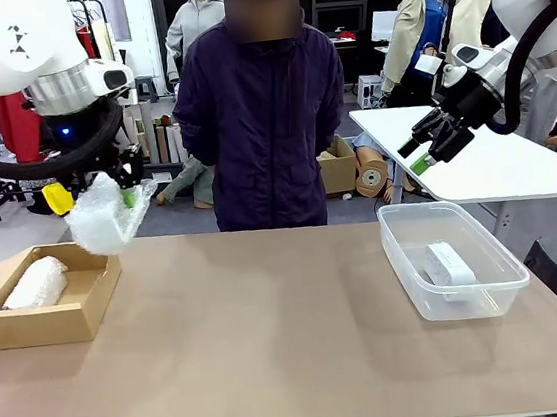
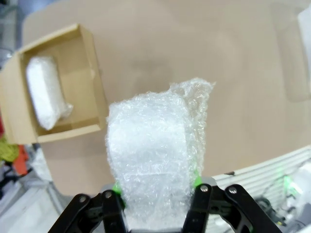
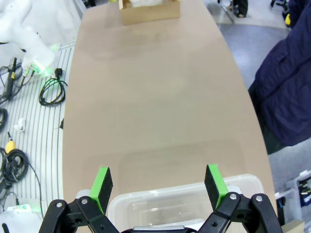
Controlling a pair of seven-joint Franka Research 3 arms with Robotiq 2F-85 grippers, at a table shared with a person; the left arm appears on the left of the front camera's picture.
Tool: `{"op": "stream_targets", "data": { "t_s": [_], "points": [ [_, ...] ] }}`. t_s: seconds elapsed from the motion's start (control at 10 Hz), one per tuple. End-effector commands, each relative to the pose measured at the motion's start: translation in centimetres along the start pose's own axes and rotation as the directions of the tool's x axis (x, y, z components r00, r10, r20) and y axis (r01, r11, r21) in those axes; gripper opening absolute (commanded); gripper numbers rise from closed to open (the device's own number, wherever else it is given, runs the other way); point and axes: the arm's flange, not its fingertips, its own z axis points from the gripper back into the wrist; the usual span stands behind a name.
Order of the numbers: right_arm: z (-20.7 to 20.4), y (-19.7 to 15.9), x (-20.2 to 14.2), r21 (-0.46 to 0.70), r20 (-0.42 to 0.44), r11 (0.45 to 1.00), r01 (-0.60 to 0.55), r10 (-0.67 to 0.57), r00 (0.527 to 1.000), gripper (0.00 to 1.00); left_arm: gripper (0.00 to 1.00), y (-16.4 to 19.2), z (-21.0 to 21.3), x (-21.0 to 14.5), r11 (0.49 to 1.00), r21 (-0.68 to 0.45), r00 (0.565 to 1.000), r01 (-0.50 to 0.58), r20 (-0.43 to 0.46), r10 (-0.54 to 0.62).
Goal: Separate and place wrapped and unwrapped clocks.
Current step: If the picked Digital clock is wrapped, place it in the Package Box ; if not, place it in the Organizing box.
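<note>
A clock bundled in crinkly white bubble wrap (image 1: 106, 216) hangs in the air above the far left of the tan table (image 1: 273, 340), clamped between the green pads of the left gripper (image 1: 121, 191). From the left wrist camera the same bundle (image 2: 153, 160) rises between the two black fingers, a loose flap of wrap sticking up at its top corner. A second wrapped clock (image 1: 35, 283) lies lengthwise inside the shallow brown cardboard box (image 1: 80, 317) at the table's left edge, just below and to the left of the held one. Well apart, at the right end of the table, a bare white block clock (image 1: 449, 264) rests on the bottom of the clear plastic tub (image 1: 413, 284) (some small dark print shows on it, too tiny to read). The right gripper (image 1: 431, 149) hovers above the tub with its jaws spread wide and nothing between them; its wrist camera looks down over the tub's near rim (image 3: 184, 194). A person in a dark navy jacket (image 1: 260, 120) stands at the far side of the table.
</note>
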Motion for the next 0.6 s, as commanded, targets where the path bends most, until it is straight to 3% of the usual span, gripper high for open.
{"op": "stream_targets", "data": {
  "t_s": [0.0, 0.5],
  "points": [
    [0.1, 0.1, 0.3, -0.005, 0.001, 1.000, 0.011, -0.011, 1.000, 1.00, 0.00, 4.7, -1.5, 0.7, 0.986, 0.101, 0.989, -0.132, -0.054, 0.138],
    [0.1, 0.1, 0.3, -0.005, 0.001, 1.000, 0.011, -0.011, 1.000, 1.00, 0.00, 12.4, -5.0, 1.0, 0.950, 0.247, 0.975, -0.189, -0.070, 0.212]
  ]
}}
